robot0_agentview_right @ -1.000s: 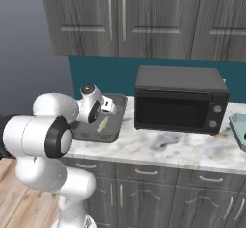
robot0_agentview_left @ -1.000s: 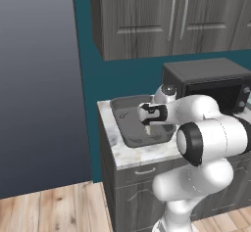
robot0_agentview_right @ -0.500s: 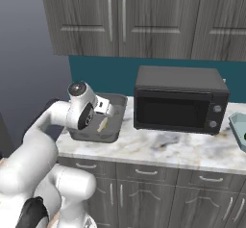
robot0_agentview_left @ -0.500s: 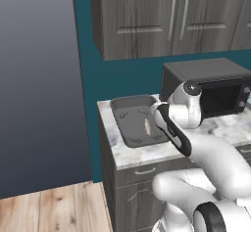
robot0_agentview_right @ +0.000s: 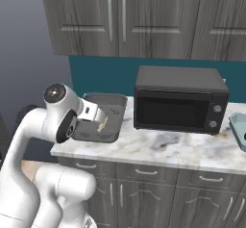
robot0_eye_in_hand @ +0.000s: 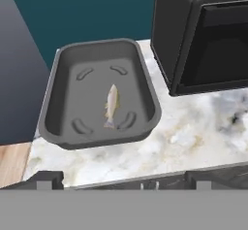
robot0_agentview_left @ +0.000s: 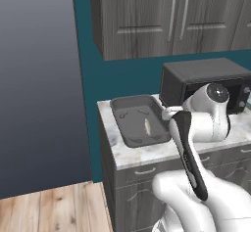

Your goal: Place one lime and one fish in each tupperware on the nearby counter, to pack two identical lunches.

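Left base view: pale fish [robot0_agentview_left: 147,127] lying inside the dark grey tub [robot0_agentview_left: 120,127] at the left end of the marble counter [robot0_agentview_left: 128,155], just left of the black microwave [robot0_agentview_left: 196,77]. White arm folded low in front of the counter edge, elbow near, wrist turned toward the tub. No lime in the tub; likely step in hand, fetching one from elsewhere. Best done by lifting clear of the tub rim before swinging away, so as not to nudge tub or fish.

Right base view: same tub [robot0_agentview_right: 115,119] at the left of the microwave [robot0_agentview_right: 180,102], fish [robot0_agentview_right: 102,124] partly hidden behind the wrist. Claw [robot0_agentview_right: 99,119] reaching out from the forearm over the left-to-middle part of the tub, fingers too small to read here. Corner of a pale teal tub [robot0_agentview_right: 237,128] at the far right edge of the counter [robot0_agentview_right: 163,147], well apart from the grey one.

Hand view: looking down and forward on the grey tub [robot0_eye_in_hand: 145,86], fish [robot0_eye_in_hand: 111,106] near its middle, lengthwise, alone. Fingertips barely showing at the bottom, set wide apart, holding nothing. Microwave [robot0_eye_in_hand: 179,40] close on the right, a thing to steer wide of.
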